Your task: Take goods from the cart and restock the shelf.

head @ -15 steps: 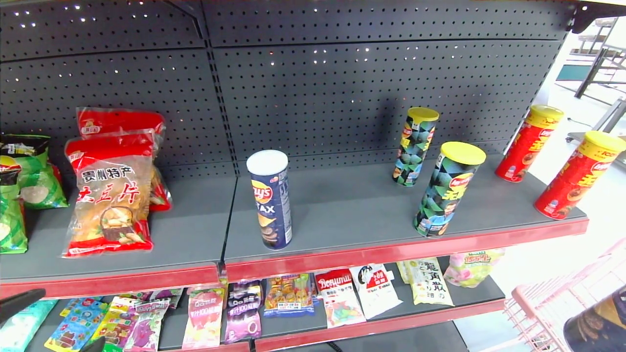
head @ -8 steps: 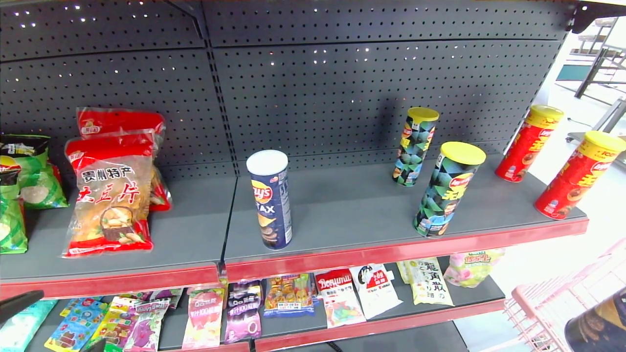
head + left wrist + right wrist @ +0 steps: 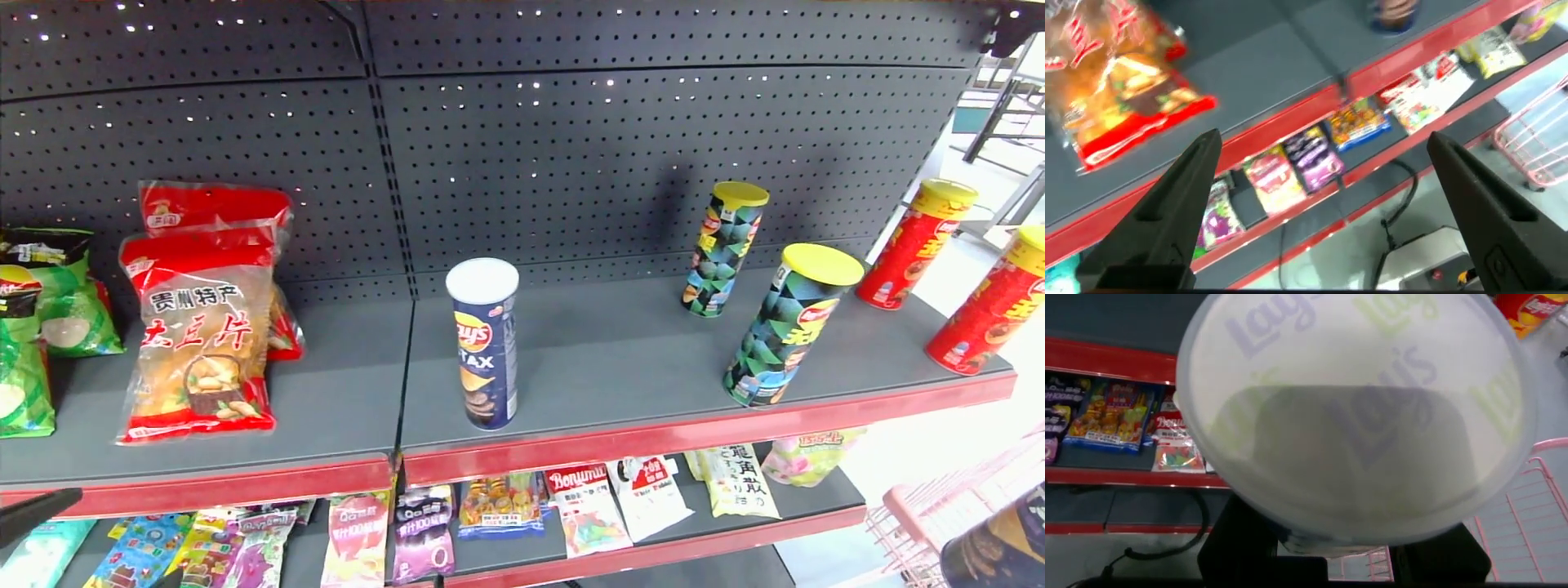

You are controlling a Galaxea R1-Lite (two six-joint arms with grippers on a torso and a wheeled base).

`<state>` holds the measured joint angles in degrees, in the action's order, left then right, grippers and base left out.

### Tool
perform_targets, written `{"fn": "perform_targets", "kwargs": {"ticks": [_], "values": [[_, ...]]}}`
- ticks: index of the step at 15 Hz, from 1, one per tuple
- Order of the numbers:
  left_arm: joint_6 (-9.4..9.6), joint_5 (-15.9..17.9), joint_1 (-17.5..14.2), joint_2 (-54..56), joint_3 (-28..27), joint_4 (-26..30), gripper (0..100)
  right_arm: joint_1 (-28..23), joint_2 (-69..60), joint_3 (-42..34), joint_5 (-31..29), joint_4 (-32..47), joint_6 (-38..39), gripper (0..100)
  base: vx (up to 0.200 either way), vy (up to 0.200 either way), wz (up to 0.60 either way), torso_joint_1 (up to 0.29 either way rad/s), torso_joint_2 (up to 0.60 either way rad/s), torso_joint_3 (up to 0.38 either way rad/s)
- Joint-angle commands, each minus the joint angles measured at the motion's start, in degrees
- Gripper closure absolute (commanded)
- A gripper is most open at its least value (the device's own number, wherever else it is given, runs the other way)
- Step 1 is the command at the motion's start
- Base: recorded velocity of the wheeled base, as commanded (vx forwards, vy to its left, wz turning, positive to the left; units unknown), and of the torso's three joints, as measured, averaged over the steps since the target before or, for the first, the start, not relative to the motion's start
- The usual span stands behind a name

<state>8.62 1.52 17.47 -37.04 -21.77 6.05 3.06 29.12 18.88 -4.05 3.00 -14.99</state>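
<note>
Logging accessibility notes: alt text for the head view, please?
A grey store shelf holds one upright dark blue chip can mid-front, two teal cans and two red cans to its right, red snack bags to its left. A dark can and pink cart show lower right.

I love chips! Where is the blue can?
Head view: the blue can stands on the shelf near its front, red bag to its left, patterned can to its right.

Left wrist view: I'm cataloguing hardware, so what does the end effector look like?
The left end effector has two matte black fingers, each a wedge tapering to a blunt tip. Their surfaces are plain and unmarked.
</note>
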Motion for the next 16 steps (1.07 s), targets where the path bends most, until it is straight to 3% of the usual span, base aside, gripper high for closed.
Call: {"fn": "perform_targets", "kwargs": {"ticks": [1, 4, 7, 16], "values": [[-0.01, 0.1, -0.1, -0.1, 0.2, 0.0, 0, 0.1, 0.0, -0.1, -0.2, 0.0, 0.0, 100, 0.000, 0.200, 0.00, -0.007, 0.00, 0.002], [1.84, 0.0, -0.1, 0.0, 0.7, -0.2, 0, 0.1, 0.0, -0.3, -0.3, 0.0, -0.1, 100, 0.000, 0.067, 0.00, -0.009, 0.00, 0.002], [2.10, 0.0, -0.1, 0.1, 1.1, -0.2, 0, 0.1, -0.5, -0.3, -0.3, 0.0, -0.6, 100, 0.000, 0.000, 0.00, 0.000, 0.00, 0.000], [2.19, 0.1, -0.1, 1.8, 2.2, -0.2, 0, 0.2, 0.1, -0.3, 0.0, -0.1, -0.7, 100, 0.000, 0.000, 0.53, 0.004, 0.00, 0.002]]}}
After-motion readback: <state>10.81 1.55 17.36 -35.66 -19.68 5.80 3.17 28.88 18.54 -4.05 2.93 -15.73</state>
